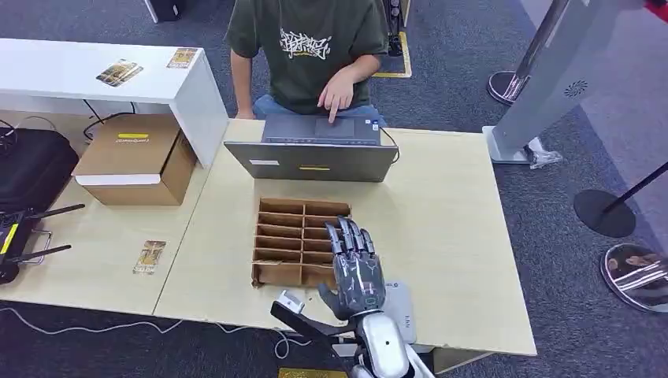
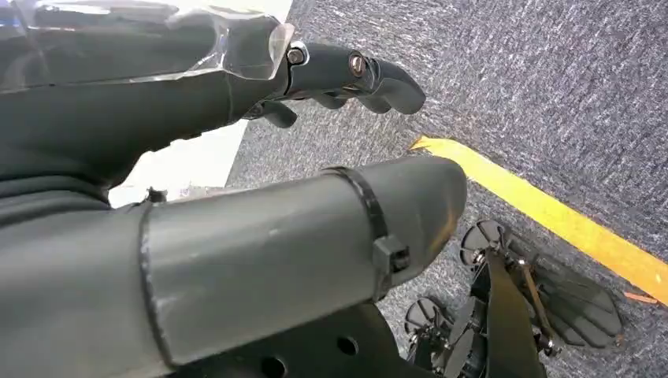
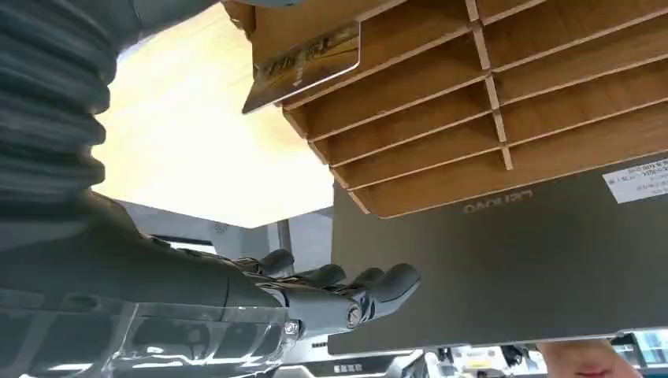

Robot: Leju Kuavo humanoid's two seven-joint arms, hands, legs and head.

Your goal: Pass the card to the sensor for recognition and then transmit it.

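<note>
My right hand hovers over the near right part of a brown slotted cardboard organizer, fingers stretched out and apart, holding nothing. In the right wrist view those fingers are empty, and a gold-printed card stands in an end slot of the organizer. A flat pale grey sensor pad lies on the table just right of my wrist. My left hand hangs over grey carpet, its fingers loosely bent around nothing.
A person sits behind the table with a hand on an open grey laptop. A cardboard box and a loose card lie to the left; two more cards rest on a white shelf. A black router sits far left.
</note>
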